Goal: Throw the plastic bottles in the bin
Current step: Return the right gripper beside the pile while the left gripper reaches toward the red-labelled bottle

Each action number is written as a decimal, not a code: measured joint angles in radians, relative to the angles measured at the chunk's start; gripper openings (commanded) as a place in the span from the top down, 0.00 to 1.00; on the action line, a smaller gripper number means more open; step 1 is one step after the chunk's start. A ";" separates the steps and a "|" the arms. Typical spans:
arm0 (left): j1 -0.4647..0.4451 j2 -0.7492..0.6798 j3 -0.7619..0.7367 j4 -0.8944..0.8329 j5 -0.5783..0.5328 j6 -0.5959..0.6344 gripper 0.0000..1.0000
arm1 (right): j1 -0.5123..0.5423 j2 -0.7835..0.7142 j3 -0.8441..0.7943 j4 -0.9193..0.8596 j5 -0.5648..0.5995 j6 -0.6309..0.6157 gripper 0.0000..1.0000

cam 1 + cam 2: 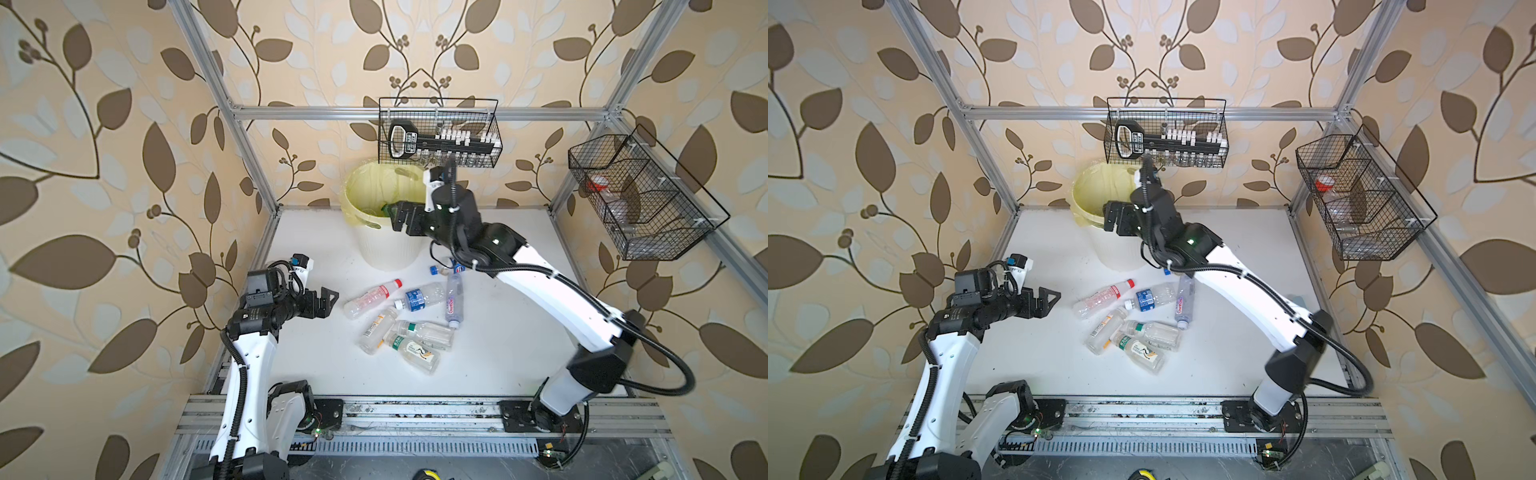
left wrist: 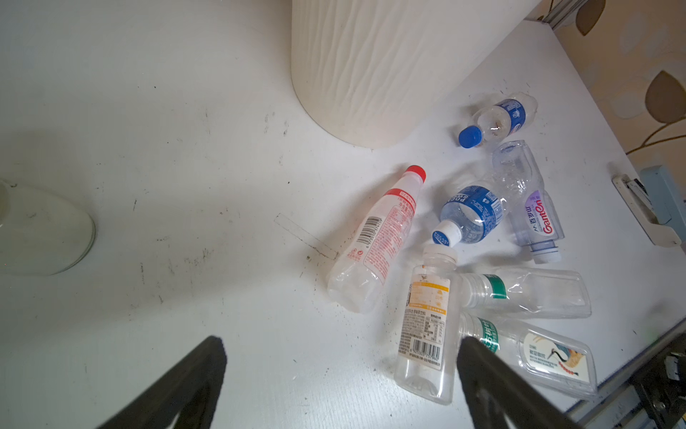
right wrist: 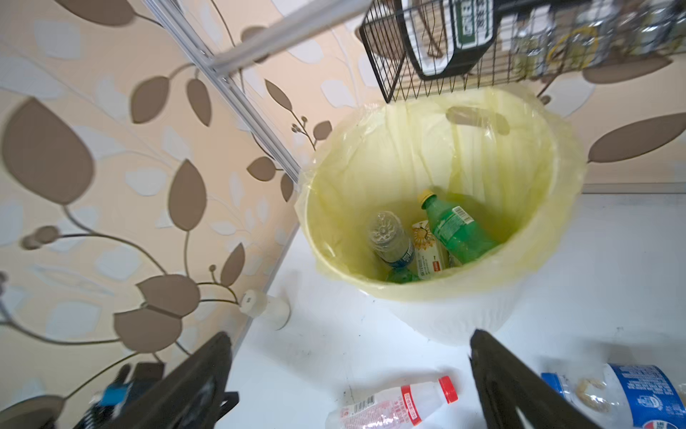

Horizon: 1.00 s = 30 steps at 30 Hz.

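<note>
As bottles (image 3: 454, 230) lie inside the bin (image 3: 445, 315), spread right fingers (image 3: 519, 390) hover above.

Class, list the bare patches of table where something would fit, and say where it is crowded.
Bare: the table between the bin and the left gripper; the near strip between the bottles and the front rail. Crowded: the bottles clustered just before the bin.

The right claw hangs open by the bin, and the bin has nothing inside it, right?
Not quite: the bin holds bottles, a green bottle among them, as the right wrist view shows. The right gripper does hang open by it.
</note>
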<state>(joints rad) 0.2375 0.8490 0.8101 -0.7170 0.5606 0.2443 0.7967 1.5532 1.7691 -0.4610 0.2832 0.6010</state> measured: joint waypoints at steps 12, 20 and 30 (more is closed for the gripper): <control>0.000 -0.010 0.000 -0.024 0.043 0.034 0.01 | -0.080 -0.414 -0.453 0.118 -0.004 0.031 0.00; 0.000 -0.010 0.000 -0.047 0.094 0.083 0.01 | -0.106 -0.521 -0.669 0.096 -0.014 0.071 0.00; 0.000 0.031 0.029 -0.134 0.132 0.187 0.01 | -0.110 -0.605 -0.818 0.052 -0.022 0.116 0.00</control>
<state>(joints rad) 0.2375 0.8795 0.8391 -0.8509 0.6922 0.4313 0.6868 0.9482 0.9516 -0.4088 0.2615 0.7174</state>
